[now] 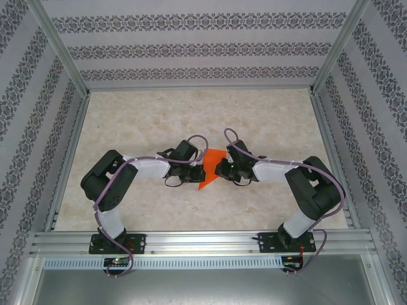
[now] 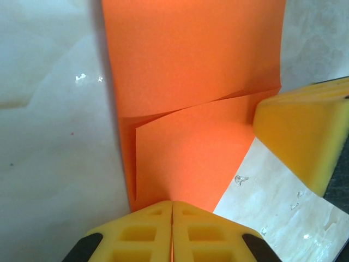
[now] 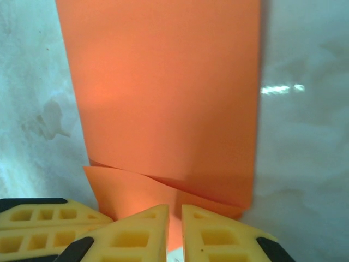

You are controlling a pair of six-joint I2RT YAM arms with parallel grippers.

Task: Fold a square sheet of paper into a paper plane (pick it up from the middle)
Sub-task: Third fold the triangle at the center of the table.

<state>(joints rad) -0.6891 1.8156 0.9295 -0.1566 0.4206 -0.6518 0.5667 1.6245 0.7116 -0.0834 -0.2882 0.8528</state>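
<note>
The square sheet of paper point(image 1: 212, 160) is bright orange and folded, with one layer lapping over another along a slanted edge point(image 2: 191, 82) point(image 3: 163, 98). It lies on the table between my two grippers. My left gripper point(image 1: 198, 171) point(image 2: 173, 206) is shut on the paper's left edge, and an orange line shows in the seam of its yellow fingers. My right gripper point(image 1: 219, 168) point(image 3: 174, 210) faces it from the right, jaws a narrow gap apart around the paper's edge. One of its fingers point(image 2: 300, 131) rests by the paper's corner.
The pale marbled table point(image 1: 191, 114) stretches far behind the paper. Aluminium frame rails point(image 1: 70, 146) and patterned walls point(image 1: 191, 47) close in three sides. Both arms bend inward from their bases at the near edge.
</note>
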